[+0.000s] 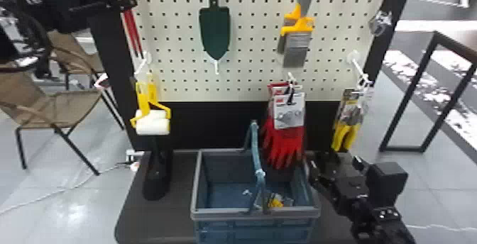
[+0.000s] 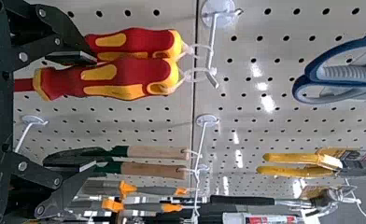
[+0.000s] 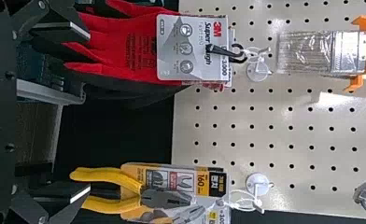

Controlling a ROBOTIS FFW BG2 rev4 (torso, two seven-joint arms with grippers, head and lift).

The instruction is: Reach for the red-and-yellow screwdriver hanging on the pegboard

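Screwdriver [image 2: 125, 70] hangs tip down, long axis seemingly near upright.

A blue basket [image 1: 220, 214] stands on the dark table [image 1: 159, 222]. Behind it, a green trowel [image 1: 215, 30] hangs on the pegboard [image 1: 248, 55], and 2 brown chairs [image 1: 67, 108] are at left.

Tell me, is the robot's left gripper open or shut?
Open. The left gripper has its fingers wide apart, not closed on the screwdriver.
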